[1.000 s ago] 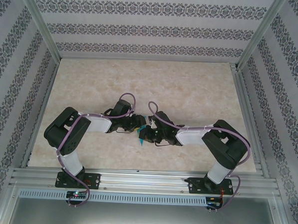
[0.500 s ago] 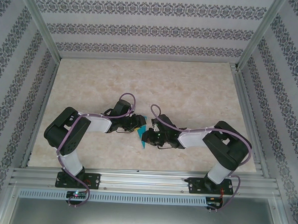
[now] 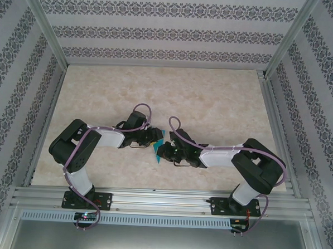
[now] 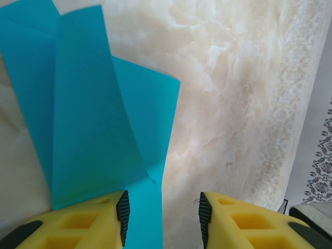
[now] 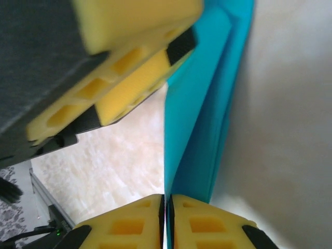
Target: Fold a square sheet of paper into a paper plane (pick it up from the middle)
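The turquoise sheet of paper [image 3: 160, 142] is folded into overlapping layers and is held up between the two grippers above the middle of the table. My right gripper [image 5: 166, 211] is shut on its thin edge, and the paper [image 5: 205, 124] rises from the pads as stacked flaps. My left gripper [image 4: 162, 218] is open. The paper [image 4: 88, 104] lies against its left finger [image 4: 122, 215], and a strip of the sheet reaches into the gap. In the top view the left gripper [image 3: 152, 137] and the right gripper [image 3: 161, 152] almost touch.
The marble-patterned table [image 3: 212, 99] spreads behind and beside the arms. Patterned walls and metal frame posts [image 3: 45, 32] close it in. The left gripper's yellow fingers [image 5: 129, 67] hang close over the paper in the right wrist view.
The right arm has shifted only slightly, and more turquoise shows between the grippers. The left arm has stayed still.
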Robot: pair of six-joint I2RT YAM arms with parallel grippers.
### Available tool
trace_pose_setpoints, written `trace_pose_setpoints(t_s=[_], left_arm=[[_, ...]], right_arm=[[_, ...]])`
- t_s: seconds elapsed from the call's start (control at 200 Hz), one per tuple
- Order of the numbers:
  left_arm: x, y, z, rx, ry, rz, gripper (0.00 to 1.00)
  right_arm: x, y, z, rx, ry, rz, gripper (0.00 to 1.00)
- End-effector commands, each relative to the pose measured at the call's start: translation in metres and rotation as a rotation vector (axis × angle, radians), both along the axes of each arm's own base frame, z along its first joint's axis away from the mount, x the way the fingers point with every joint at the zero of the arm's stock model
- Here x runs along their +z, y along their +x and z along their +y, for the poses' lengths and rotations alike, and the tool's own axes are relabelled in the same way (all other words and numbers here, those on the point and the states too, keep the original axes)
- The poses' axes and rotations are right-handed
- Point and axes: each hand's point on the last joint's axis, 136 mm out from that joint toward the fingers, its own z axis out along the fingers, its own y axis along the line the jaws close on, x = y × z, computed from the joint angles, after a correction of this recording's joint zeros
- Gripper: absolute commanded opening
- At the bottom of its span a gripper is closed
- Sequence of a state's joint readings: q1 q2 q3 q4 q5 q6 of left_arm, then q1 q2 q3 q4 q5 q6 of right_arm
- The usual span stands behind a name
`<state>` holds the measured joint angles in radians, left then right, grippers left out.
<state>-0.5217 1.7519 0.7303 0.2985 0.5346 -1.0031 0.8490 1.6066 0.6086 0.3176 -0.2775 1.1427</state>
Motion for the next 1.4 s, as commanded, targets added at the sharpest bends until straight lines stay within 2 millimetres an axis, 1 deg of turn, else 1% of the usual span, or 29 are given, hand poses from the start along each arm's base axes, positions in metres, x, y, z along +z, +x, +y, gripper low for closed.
trace_pose_setpoints(t_s=[0.0,0.105,0.16,0.215,0.305,0.345,0.425,0.475,0.54,0.674,0.724,0.804,0.919,1.004,1.094,1.219,1.314,1.394], left_arm=[[-0.044,-0.025,0.014,0.008,0.099,0.112,0.44],[-0.043,-0.025,0.012,0.004,0.092,0.113,0.44],[-0.043,-0.025,0.012,0.004,0.088,0.113,0.44],[-0.042,-0.025,0.011,0.000,0.080,0.113,0.44],[-0.040,-0.026,0.009,-0.002,0.068,0.116,0.44],[-0.039,-0.026,0.009,0.000,0.065,0.116,0.44],[-0.034,-0.024,0.007,0.002,0.054,0.112,0.44],[-0.032,-0.023,0.007,0.005,0.049,0.111,0.44],[-0.029,-0.021,0.006,0.010,0.047,0.106,0.44],[-0.027,-0.020,0.007,0.016,0.046,0.102,0.45],[-0.026,-0.020,0.006,0.016,0.044,0.101,0.45],[-0.025,-0.020,0.006,0.016,0.040,0.099,0.45],[-0.021,-0.019,0.005,0.013,0.036,0.089,0.45],[-0.014,-0.018,0.005,0.007,0.032,0.067,0.47],[-0.003,-0.016,0.005,-0.003,0.035,0.030,0.50],[0.016,-0.012,0.006,-0.019,0.047,-0.029,0.55],[0.031,-0.011,0.006,-0.037,0.041,-0.073,0.58],[0.036,-0.013,0.004,-0.055,0.031,-0.086,0.59]], right_arm=[[-0.007,-0.002,-0.024,-0.077,-0.052,-0.007,0.15],[-0.009,-0.006,-0.039,-0.093,-0.107,-0.005,0.16],[-0.002,-0.004,-0.038,-0.086,-0.098,-0.032,0.16],[0.010,-0.002,-0.030,-0.069,-0.048,-0.062,0.17],[0.033,0.002,-0.007,-0.009,0.055,-0.098,0.17],[0.039,0.003,0.002,0.007,0.080,-0.100,0.16],[0.045,0.005,0.020,0.029,0.107,-0.105,0.16],[0.043,0.006,0.027,0.032,0.108,-0.093,0.15],[0.035,0.007,0.033,0.030,0.107,-0.073,0.15],[0.008,0.006,0.032,0.002,0.076,-0.016,0.14],[0.002,0.004,0.031,-0.001,0.083,-0.006,0.14],[-0.012,0.003,0.020,-0.023,0.059,0.011,0.14],[-0.024,-0.001,0.007,-0.025,0.030,0.032,0.13],[-0.031,-0.007,-0.004,-0.023,0.006,0.050,0.14],[-0.040,-0.015,-0.011,0.012,-0.007,0.092,0.14],[-0.046,-0.023,-0.015,0.069,0.009,0.130,0.14],[-0.046,-0.027,-0.020,0.127,0.012,0.135,0.14],[-0.041,-0.028,-0.024,0.192,0.008,0.121,0.13]])
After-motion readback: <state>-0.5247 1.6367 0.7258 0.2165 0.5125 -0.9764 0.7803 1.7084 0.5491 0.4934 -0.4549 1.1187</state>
